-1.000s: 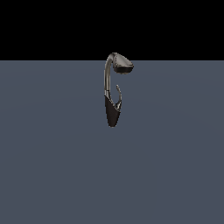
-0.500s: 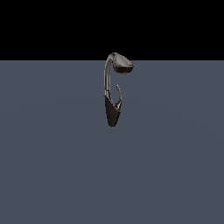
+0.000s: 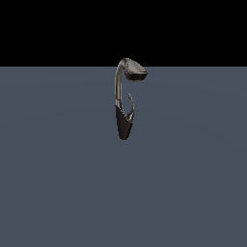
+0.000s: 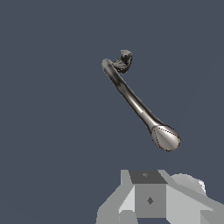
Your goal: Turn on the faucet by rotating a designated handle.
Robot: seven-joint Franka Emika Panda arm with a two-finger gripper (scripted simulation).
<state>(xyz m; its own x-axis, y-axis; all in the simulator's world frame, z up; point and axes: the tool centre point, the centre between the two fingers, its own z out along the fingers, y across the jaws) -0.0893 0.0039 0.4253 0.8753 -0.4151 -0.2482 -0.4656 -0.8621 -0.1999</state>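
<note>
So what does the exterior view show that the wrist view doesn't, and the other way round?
Only the exterior view shows the faucet side-on, with its dark cone body tapering down to the grey floor, the thin hooked handle rising beside the neck, and a black backdrop above.

Only the wrist view shows part of the arm's white-and-grey hardware; its tool's fingers are out of frame. It looks onto the faucet, so the cone is mostly hidden.

Both show the arched neck, the oval spout head and the bare grey floor. Nothing touches the faucet.

A plain slate-grey table (image 3: 58, 183) is carrying one thing: a small dark-metal faucet (image 3: 124, 120), its blackish cone body tapering down onto the surface.
</note>
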